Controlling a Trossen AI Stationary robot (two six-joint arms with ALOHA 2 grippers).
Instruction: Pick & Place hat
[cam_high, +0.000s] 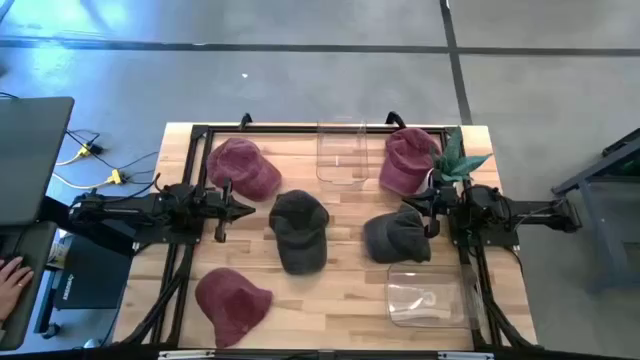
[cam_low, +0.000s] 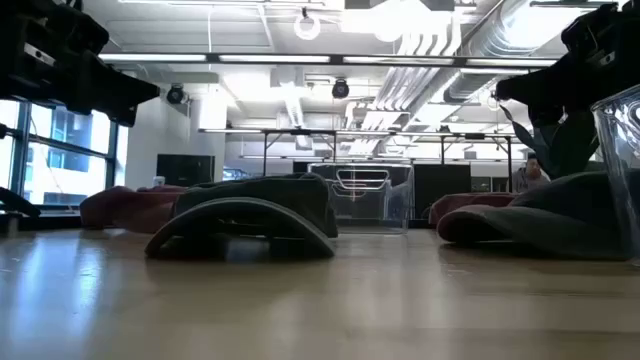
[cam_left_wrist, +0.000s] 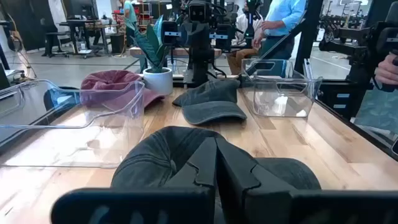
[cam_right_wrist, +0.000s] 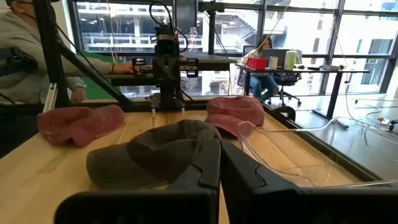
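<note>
Five hats lie on the wooden table (cam_high: 340, 290), each resting flat on it. A black hat (cam_high: 300, 228) lies at the centre and a dark grey hat (cam_high: 398, 236) to its right. Maroon hats lie far left (cam_high: 243, 168), far right (cam_high: 408, 160) and near left (cam_high: 232, 303). My left gripper (cam_high: 235, 210) hovers left of the black hat (cam_left_wrist: 168, 155), shut and empty. My right gripper (cam_high: 415, 208) hovers just beyond the grey hat's far edge, shut and empty. The low view shows both raised above the table.
A clear plastic bin (cam_high: 342, 150) stands at the far middle and another (cam_high: 430, 295) at the near right. A potted plant (cam_high: 455, 160) stands far right. People and desks show in the room beyond the table.
</note>
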